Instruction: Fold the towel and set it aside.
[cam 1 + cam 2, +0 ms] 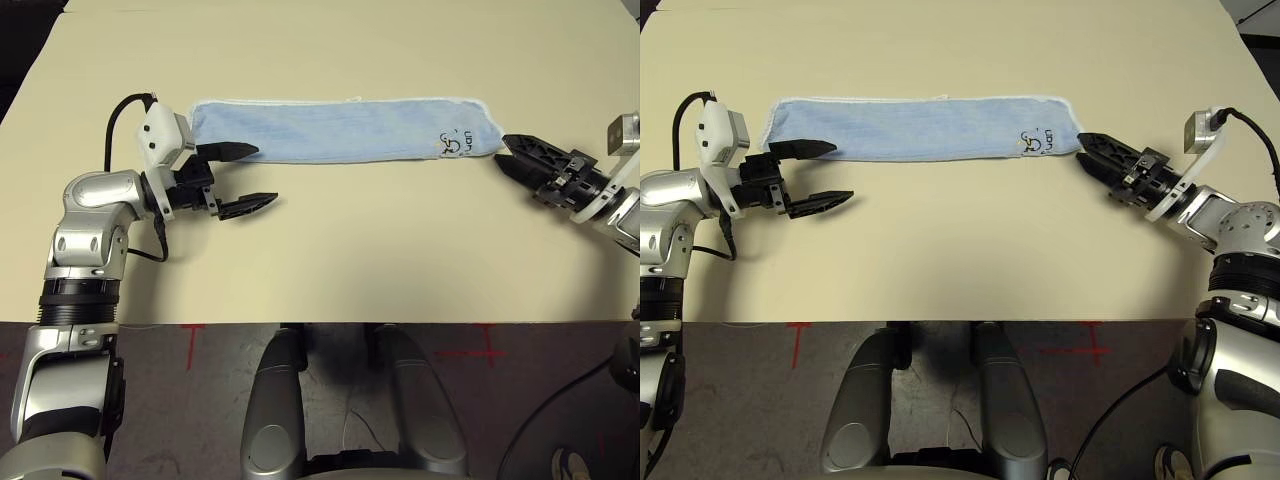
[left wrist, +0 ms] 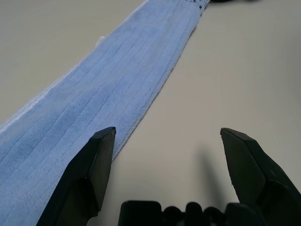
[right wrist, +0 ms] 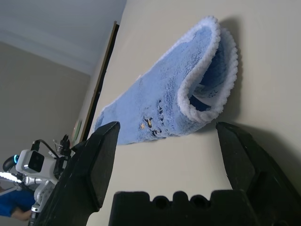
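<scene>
My left gripper (image 1: 243, 178) stands spread wide, one finger (image 1: 232, 151) lying over the near corner of the towel (image 1: 340, 128) and the other (image 1: 247, 205) out over bare table (image 1: 330, 260), so the towel's near long edge runs into the gap between them. In my left wrist view that edge passes just inside one fingertip (image 2: 101, 155), which I judge puts me where closing would catch the corner rather than a mid-span bunch. Nothing is pinched yet.

My right gripper (image 1: 1087, 150) is also spread, holding nothing, its tips just short of the towel's other end and pointing along the strip toward my left hand. From my right wrist view the cloth's end sits between and ahead of my two fingers (image 3: 94, 160), and it shows as a doubled layer with the white stitched edging curling round, the top layer lifted slightly off the lower one. That reads to me as a towel already folded once lengthwise into a long narrow band.

The band lies flat and stretched straight between my two grippers, dark handwritten marks (image 1: 458, 143) near my right one. I judge both hands are posed at opposite ends so each can take an end and bring one over to the other for the next fold; setting it aside comes after.
</scene>
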`<move>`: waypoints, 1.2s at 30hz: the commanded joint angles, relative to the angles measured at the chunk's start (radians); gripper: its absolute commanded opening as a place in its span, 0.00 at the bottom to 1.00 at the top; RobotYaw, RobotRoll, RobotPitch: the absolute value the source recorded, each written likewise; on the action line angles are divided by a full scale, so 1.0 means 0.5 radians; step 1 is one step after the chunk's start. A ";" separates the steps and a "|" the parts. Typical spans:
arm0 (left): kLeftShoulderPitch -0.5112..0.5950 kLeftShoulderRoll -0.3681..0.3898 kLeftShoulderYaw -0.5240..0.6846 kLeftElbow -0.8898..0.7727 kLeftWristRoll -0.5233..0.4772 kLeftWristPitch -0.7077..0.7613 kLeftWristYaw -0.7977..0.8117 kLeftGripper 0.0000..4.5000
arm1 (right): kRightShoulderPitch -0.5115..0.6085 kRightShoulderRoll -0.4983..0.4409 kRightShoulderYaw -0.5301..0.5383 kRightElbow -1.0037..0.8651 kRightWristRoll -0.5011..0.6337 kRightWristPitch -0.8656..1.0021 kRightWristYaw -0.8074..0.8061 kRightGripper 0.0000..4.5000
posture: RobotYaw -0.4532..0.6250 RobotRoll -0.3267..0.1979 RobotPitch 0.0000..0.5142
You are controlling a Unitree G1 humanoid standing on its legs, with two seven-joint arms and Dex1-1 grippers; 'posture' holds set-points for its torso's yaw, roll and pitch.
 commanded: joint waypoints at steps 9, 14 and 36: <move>0.022 0.024 -0.042 -0.029 0.015 -0.017 0.000 1.00 | -0.072 0.095 -0.006 0.022 0.040 -0.013 -0.206 0.99 | 0.43 0.62 0.72; 0.026 0.025 -0.042 -0.032 0.016 -0.015 0.009 1.00 | -0.104 0.116 -0.002 0.045 0.023 -0.071 -0.272 0.86 | 0.43 0.62 0.71; -0.012 0.014 -0.067 0.000 0.015 -0.017 0.014 1.00 | 0.051 -0.100 -0.056 -0.001 0.065 -0.121 -0.290 0.01 | 0.41 0.62 0.68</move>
